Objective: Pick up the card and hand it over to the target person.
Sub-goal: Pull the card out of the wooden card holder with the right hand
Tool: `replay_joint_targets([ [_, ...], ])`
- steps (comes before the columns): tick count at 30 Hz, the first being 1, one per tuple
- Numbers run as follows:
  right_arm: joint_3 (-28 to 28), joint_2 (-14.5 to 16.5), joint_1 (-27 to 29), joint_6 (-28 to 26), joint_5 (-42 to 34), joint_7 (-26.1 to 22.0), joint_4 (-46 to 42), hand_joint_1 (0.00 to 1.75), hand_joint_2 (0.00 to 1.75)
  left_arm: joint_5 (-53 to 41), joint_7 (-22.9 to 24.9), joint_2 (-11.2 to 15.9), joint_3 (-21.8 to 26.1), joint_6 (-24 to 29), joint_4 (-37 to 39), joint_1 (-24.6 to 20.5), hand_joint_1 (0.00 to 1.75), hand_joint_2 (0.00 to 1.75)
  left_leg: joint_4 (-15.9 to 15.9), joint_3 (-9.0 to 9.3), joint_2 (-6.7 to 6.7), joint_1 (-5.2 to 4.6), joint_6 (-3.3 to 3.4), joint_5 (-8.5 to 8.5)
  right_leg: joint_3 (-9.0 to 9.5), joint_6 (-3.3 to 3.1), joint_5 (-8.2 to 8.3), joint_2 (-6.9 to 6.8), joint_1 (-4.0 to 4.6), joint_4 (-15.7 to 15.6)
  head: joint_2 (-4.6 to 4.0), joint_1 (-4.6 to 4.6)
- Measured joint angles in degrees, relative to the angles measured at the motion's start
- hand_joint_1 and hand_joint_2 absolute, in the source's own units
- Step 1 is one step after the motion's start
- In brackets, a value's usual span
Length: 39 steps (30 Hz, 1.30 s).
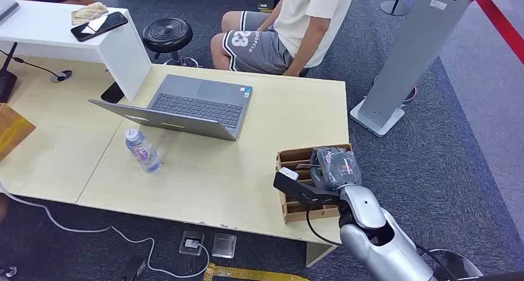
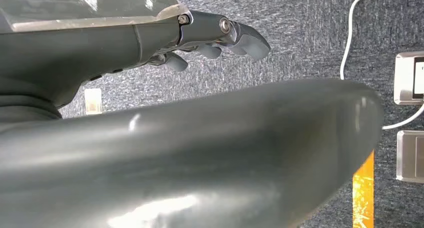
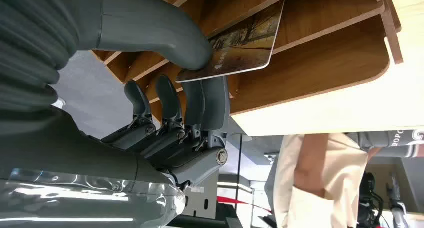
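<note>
1. Card (image 3: 240,42) sits in a slotted wooden rack (image 1: 296,160) at the surface (image 1: 247,176) edge.
2. Right robot hand (image 3: 185,87) pinches it, thumb against fingers.
3. Left robot hand (image 2: 220,35) hangs curled, holding nothing, above carpet.

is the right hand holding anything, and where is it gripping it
The right hand pinches the card at one end, thumb on its printed face, fingers behind. The card's far end still sits in the wooden rack.

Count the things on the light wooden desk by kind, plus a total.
Laptop: 1
Water bottle: 1
Wooden slotted card holder: 1
Card, pinched by the right hand at the holder: 1
Total: 4
</note>
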Motion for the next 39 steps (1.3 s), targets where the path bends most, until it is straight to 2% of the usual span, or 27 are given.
replay_joint_targets([
  [6,-0.1,-0.1,0.1,-0.1,-0.1,0.0,0.0,1.61,1.75,-0.6,-0.4,0.1,-0.6,-0.4,-0.2,-0.1,0.0,0.0,0.0,0.0,0.0,0.0,0.0,0.0,0.0,0.0,-0.01,0.0,0.0,0.0,0.0,0.0],
  [18,-0.2,-0.4,-0.3,0.2,-0.1,0.1,-0.7,1.61,1.75,-0.6,-0.5,0.0,-0.3,0.4,0.0,-0.3,0.0,0.0,0.0,-0.01,-0.03,0.0,0.0,0.02,0.0,0.0,0.0,-0.03,0.0,0.0,0.0,0.0],
  [23,-1.4,-1.4,-2.7,0.2,-1.1,0.9,-5.4,1.61,1.75,-0.4,-0.3,0.0,-0.2,0.3,0.0,-0.3,0.0,0.0,0.1,-0.09,0.01,-0.01,0.01,0.0,-0.1,0.01,0.0,0.01,-0.01,0.1,0.0,0.0],
  [28,-2.3,-4.1,-6.9,5.0,-3.5,4.5,-12.5,1.61,1.75,0.0,-0.2,0.1,0.0,0.1,0.1,0.1,0.0,0.0,0.2,-0.2,0.03,-0.05,0.02,-0.04,-0.24,0.02,-0.04,0.03,-0.05,0.2,0.0,0.0],
  [34,-1.9,-7.0,-14.2,13.2,-11.1,7.8,-18.7,1.61,1.75,0.4,0.1,0.3,0.1,-0.1,0.2,0.2,0.0,0.0,0.2,-0.24,0.05,-0.05,0.02,-0.03,-0.29,0.02,-0.02,0.04,-0.05,0.3,0.0,0.0],
  [39,-0.6,-7.0,-18.0,14.3,-15.7,7.7,-18.8,1.61,1.75,0.7,0.0,0.2,0.2,-0.2,0.2,0.3,0.0,0.0,0.1,-0.13,0.06,-0.04,0.01,0.0,-0.17,0.0,0.01,0.05,-0.03,0.1,0.0,0.0],
])
